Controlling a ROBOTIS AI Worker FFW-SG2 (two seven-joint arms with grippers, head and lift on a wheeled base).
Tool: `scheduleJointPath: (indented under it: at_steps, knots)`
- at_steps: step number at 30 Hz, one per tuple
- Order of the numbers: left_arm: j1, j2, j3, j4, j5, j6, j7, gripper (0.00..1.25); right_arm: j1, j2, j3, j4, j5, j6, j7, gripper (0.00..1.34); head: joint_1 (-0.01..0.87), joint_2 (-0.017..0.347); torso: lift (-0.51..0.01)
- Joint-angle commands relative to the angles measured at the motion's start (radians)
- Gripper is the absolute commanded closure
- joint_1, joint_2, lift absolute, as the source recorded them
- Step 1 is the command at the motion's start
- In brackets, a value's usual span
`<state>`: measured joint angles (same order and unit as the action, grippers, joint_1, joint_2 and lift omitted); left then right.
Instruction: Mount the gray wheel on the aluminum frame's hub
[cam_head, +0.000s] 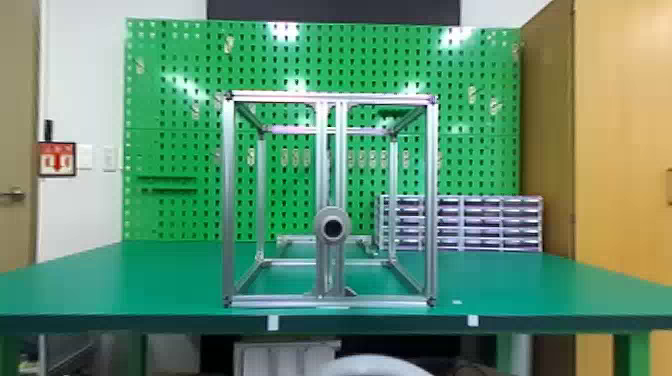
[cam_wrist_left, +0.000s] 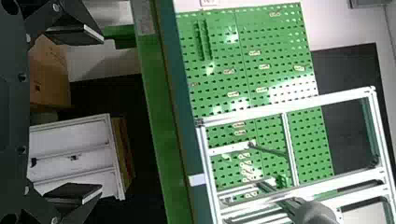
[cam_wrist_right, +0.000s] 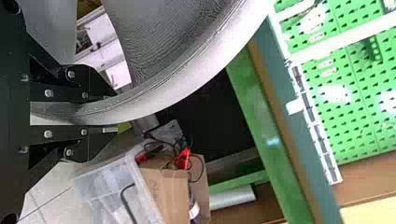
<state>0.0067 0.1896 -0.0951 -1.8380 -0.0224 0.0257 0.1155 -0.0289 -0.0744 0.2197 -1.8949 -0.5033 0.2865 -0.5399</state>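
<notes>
The aluminum frame (cam_head: 229, 200) stands upright on the green table, its round gray hub (cam_head: 332, 226) on the lower part of the central uprights, with a dark center. At the bottom edge of the head view shows the top of the gray wheel (cam_head: 377, 364), lower than the tabletop. In the right wrist view my right gripper (cam_wrist_right: 109, 114) is shut on the rim of the gray wheel (cam_wrist_right: 187, 81). My left gripper (cam_wrist_left: 100, 114) stands open, its two fingers wide apart with nothing between them; frame (cam_wrist_left: 289, 105) and hub (cam_wrist_left: 316, 213) lie beyond it.
The green table's front edge (cam_head: 150, 322) runs below the frame. Behind are a drawer organizer (cam_head: 500, 222) and a pegboard (cam_head: 175, 125). A white drawer unit (cam_wrist_left: 74, 156) stands under the table. A clear bin (cam_wrist_right: 112, 186) and a cardboard box (cam_wrist_right: 170, 193) are low near the right gripper.
</notes>
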Motion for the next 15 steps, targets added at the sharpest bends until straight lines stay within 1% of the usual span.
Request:
scheduleJointPath:
  at_steps: [1, 6, 9, 15]
  knots:
    - [-0.017, 0.001, 0.006, -0.096, -0.002, 0.102, -0.050, 0.16, -0.022, 0.001, -0.008, -0.050, -0.008, 0.063, 0.000, 1.16, -0.005, 0.006, -0.499]
    - [-0.039, 0.004, 0.003, -0.201, 0.035, 0.227, -0.089, 0.16, -0.057, -0.008, -0.010, -0.072, -0.009, 0.097, 0.001, 1.16, -0.005, 0.006, -0.499]
    - [-0.048, 0.011, -0.005, -0.262, 0.036, 0.287, -0.094, 0.16, -0.071, -0.011, -0.008, -0.076, -0.014, 0.098, 0.001, 1.16, -0.005, 0.006, -0.499]
    - [-0.060, 0.028, -0.018, -0.343, 0.061, 0.375, -0.094, 0.16, -0.103, -0.004, -0.011, -0.079, 0.005, 0.106, 0.001, 1.16, -0.005, 0.006, -0.499]
